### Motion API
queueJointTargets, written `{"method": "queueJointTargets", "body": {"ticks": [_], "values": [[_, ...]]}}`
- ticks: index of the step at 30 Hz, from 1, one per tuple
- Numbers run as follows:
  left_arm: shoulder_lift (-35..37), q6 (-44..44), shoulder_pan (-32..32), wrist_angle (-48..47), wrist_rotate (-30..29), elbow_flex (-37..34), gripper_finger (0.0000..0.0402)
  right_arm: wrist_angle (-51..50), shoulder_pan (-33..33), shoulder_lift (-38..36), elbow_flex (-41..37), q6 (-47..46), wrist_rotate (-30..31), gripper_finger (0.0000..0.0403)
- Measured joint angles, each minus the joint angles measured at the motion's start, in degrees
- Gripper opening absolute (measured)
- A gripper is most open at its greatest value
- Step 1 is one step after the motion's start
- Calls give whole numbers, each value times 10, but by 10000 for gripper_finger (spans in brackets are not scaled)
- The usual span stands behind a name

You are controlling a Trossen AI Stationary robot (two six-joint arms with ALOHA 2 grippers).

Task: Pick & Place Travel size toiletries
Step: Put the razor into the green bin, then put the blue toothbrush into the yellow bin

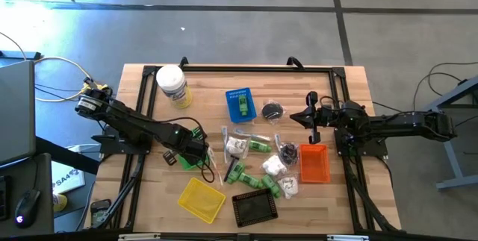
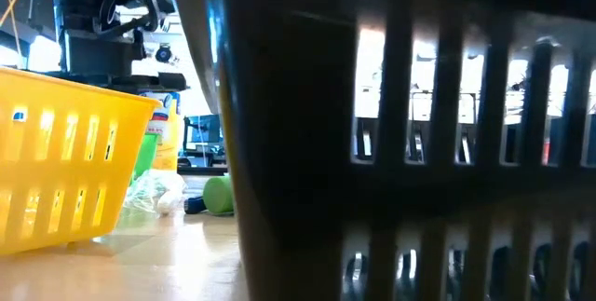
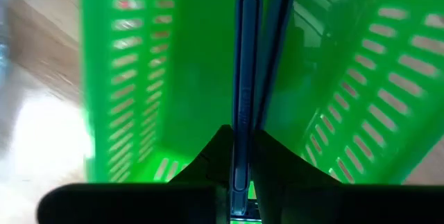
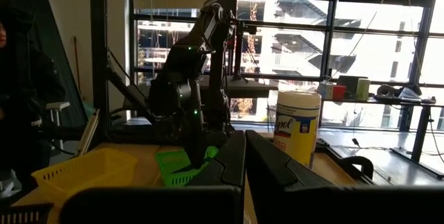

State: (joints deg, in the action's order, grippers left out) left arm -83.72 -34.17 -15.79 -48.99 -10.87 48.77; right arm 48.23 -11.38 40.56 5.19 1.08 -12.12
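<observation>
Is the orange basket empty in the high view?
Yes: the orange basket shows only its bare floor, while the toiletries lie on the table beside it.

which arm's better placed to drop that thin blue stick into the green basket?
Left. Its hand is shut on the thin blue stick, pointing into the green basket. The right hand sits across the table, above the orange basket.
</observation>
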Motion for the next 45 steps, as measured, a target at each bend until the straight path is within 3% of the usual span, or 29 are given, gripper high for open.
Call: {"method": "queueJointTargets", "body": {"ticks": [4,11,16,24,28,31,35,38,45], "values": [[0,11,0,0,0,-3,42,0,0,0,0,0,0,3],[0,26,0,7,-5,2,125,0,0,0,0,0,0,3],[0,37,0,-48,-49,51,163,0,0,0,0,0,0,3],[0,142,0,-229,-77,246,170,0,0,0,0,0,0,3],[16,223,-4,-262,-76,320,168,0,0,0,0,-9,0,3],[48,309,-9,-257,-75,340,144,0,0,0,0,-9,-2,3],[109,391,-17,-245,-82,325,68,-3,0,0,0,-9,-2,3],[171,426,-51,-183,-124,280,12,-3,0,0,0,-9,-2,3],[348,459,-146,100,-290,80,2,-3,0,0,0,-9,-2,3]]}}
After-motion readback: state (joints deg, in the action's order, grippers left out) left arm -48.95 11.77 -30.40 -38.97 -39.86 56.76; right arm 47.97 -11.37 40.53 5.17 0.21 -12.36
